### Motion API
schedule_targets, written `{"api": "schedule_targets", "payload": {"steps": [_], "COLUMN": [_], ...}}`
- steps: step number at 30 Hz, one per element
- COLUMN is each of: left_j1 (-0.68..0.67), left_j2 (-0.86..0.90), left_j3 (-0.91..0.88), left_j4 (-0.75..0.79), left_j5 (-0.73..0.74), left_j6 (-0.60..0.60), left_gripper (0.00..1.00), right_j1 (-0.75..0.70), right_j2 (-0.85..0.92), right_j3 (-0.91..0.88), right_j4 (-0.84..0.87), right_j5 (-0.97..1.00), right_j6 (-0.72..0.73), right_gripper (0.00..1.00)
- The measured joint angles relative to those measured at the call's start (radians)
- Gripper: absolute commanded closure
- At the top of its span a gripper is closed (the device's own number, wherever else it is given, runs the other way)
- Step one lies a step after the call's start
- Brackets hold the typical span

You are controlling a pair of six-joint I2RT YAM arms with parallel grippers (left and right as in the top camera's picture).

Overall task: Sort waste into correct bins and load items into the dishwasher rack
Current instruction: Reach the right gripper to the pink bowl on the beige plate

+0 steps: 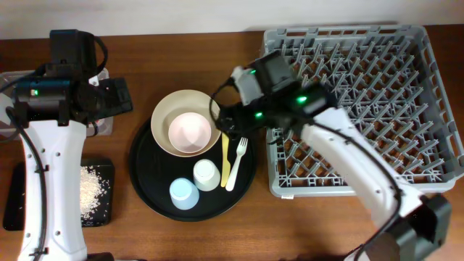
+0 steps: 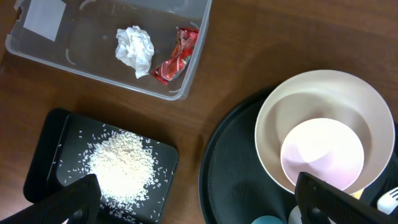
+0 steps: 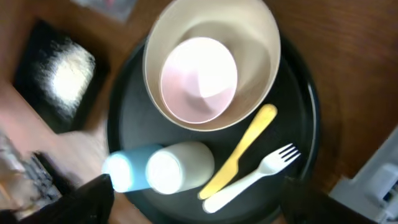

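Though half offscreen, white fork (image 2: pixel 390 200).

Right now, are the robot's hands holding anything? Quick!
Left gripper: open, holding nothing.
Right gripper: open, holding nothing.

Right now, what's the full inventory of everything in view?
table: 1, brown wood, under everything
dishwasher rack: 1, grey, right side
round tray: 1, black, centre
plate: 1, cream, on round tray
bowl: 1, pinkish, in plate
white cup: 1, white, on round tray
light blue cup: 1, light blue, beside white cup
knife: 1, yellow, on round tray
fork: 1, white, beside knife
tub: 1, clear, far left
tissue: 1, white, in tub
wrapper: 1, red, in tub
rectangular tray: 1, black, near left
rice grains: pile, white, in rectangular tray
left arm: white, jaws open, empty
right arm: white, jaws open above round tray
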Motion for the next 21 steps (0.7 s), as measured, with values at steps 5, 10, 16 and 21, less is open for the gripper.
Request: {"api": "schedule_targets", "payload": {"steps": [5,10,16,21], "left_j1": [0.0,0.0,0.0,0.0], "left_j2": [0.0,0.0,0.0,0.0], "left_j3": [0.0,0.0,0.0,0.0], "left_j4": [0.001,0.0,0.0,0.0], "left_j5": [0.0,0.0,0.0,0.0], "left_j6": [0.0,0.0,0.0,0.0], "left_gripper": [0.01,0.01,0.01,0.01], "right_j1": [0.084,0.084,0.084,0.092], "right_j2": [0.169,0.324,0.344,0.444], "right_j3": [0.002,0.002,0.002,0.003], "right_j4": [0.13,0.233,0.332,0.433], "right_j5": [0.155,0.112,0.084,0.08], "right_j6": [-0.014,-0.08,-0.104,-0.117], "right_gripper": [0.15,0.28,0.41,0.51]}}
